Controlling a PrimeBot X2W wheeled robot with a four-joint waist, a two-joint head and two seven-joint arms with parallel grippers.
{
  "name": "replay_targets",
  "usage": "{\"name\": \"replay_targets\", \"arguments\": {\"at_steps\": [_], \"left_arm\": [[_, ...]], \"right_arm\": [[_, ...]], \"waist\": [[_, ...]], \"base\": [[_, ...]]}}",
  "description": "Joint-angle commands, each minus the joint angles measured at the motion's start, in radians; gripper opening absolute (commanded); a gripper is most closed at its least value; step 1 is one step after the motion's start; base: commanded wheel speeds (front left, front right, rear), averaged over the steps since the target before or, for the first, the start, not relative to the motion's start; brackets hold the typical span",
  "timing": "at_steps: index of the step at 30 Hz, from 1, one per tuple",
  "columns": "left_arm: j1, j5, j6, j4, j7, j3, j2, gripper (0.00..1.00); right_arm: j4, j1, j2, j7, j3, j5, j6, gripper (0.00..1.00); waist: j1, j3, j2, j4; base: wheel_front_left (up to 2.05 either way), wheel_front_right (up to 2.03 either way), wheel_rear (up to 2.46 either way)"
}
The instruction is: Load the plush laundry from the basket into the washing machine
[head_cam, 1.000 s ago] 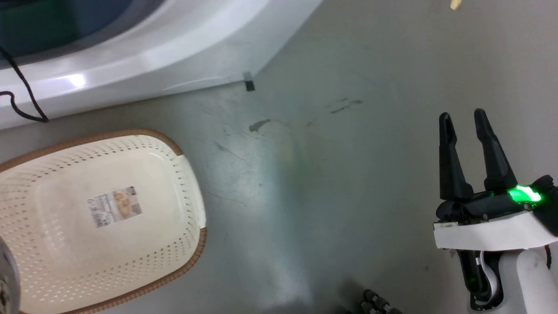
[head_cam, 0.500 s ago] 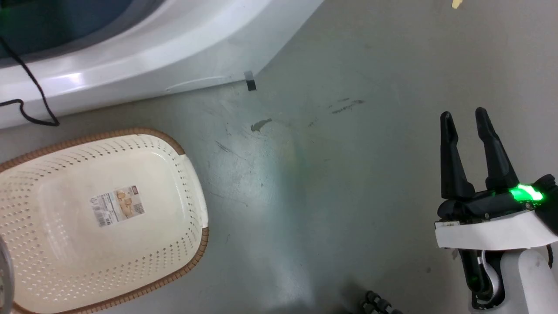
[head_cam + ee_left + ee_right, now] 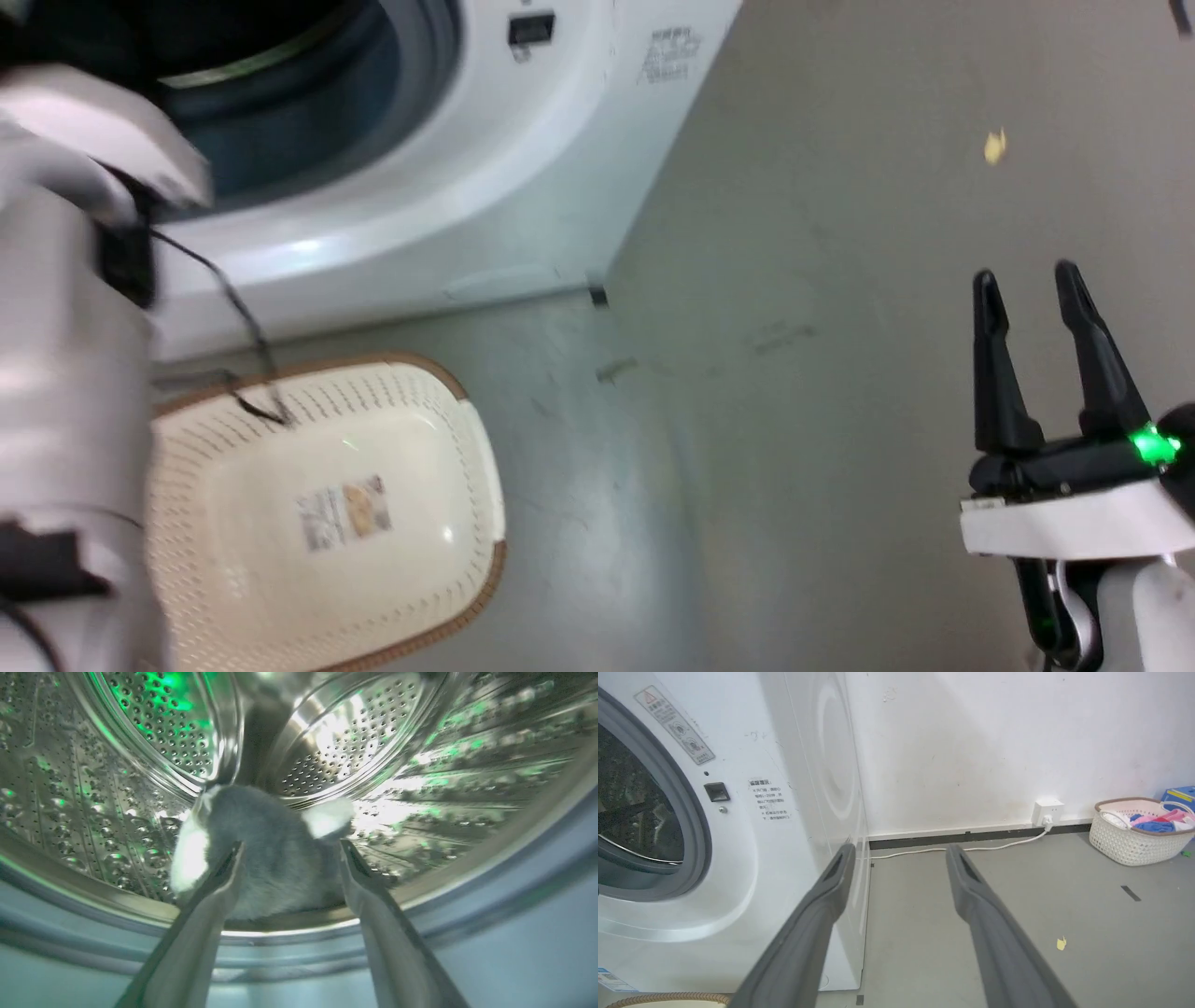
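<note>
Now the head camera has tipped up, so the washing machine's [image 3: 523,168] round hole comes into the head view, with the pale left arm [image 3: 65,373] reaching in. The basket [image 3: 485,579] sits empty on the floor [image 3: 794,420], as it did a moment ago. Inside the shiny drum [image 3: 154,718] the plush laundry [image 3: 271,858] lies near the front edge. The left gripper [image 3: 292,845] has its fingers apart, not squeezing. The right gripper [image 3: 1024,271] waits over the floor, fingers apart too. I think the job is nearly done.

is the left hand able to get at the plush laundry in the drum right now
Probably yes: the left hand is open at the drum mouth, the plush laundry lies just beyond its fingertips, nothing between them.
</note>
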Motion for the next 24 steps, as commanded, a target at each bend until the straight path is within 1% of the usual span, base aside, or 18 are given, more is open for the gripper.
{"name": "replay_targets", "arguments": {"at_steps": [1, 3, 8, 11, 18, 21, 24], "left_arm": [[0.054, -0.012, -0.008, -0.016, -0.013, 0.000, -0.027, 1.00], [0.117, -0.030, -0.014, -0.056, -0.019, 0.005, -0.058, 1.00], [0.330, -0.052, -0.017, -0.295, -0.021, 0.045, -0.137, 1.00], [0.465, -0.037, -0.014, -0.412, -0.021, 0.054, -0.176, 1.00], [0.770, 0.009, 0.017, -0.672, -0.021, 0.079, -0.244, 1.00], [0.886, 0.030, 0.040, -0.749, -0.021, 0.071, -0.262, 1.00], [0.975, 0.028, 0.060, -0.810, -0.021, 0.070, -0.273, 1.00]], "right_arm": [[-0.001, 0.020, 0.001, -0.005, -0.011, -0.017, -0.001, 1.00], [0.003, 0.040, 0.001, -0.005, -0.018, -0.038, -0.001, 1.00], [0.013, 0.080, 0.001, -0.005, -0.029, -0.073, -0.001, 1.00], [0.022, 0.104, 0.001, -0.005, -0.030, -0.084, -0.001, 1.00], [0.035, 0.159, 0.001, -0.005, -0.026, -0.086, -0.001, 1.00], [0.038, 0.188, 0.001, -0.005, -0.026, -0.084, -0.001, 1.00], [0.045, 0.215, 0.001, -0.005, -0.021, -0.082, -0.001, 1.00]], "waist": [[0.0002, -0.107, 0.0000, 0.062], [0.0002, -0.157, 0.0000, 0.085], [0.0002, -0.249, 0.0000, 0.136], [0.0002, -0.298, 0.0000, 0.164], [0.0002, -0.391, 0.0000, 0.205], [0.0002, -0.423, 0.0000, 0.220], [0.0002, -0.448, 0.0000, 0.232]], "base": [[0.00, 0.00, 0.00], [0.00, 0.00, 0.00], [0.00, 0.00, 0.00], [0.00, 0.00, 0.00], [0.00, 0.00, 0.00], [0.00, 0.00, 0.00], [0.00, 0.00, 0.00]]}}
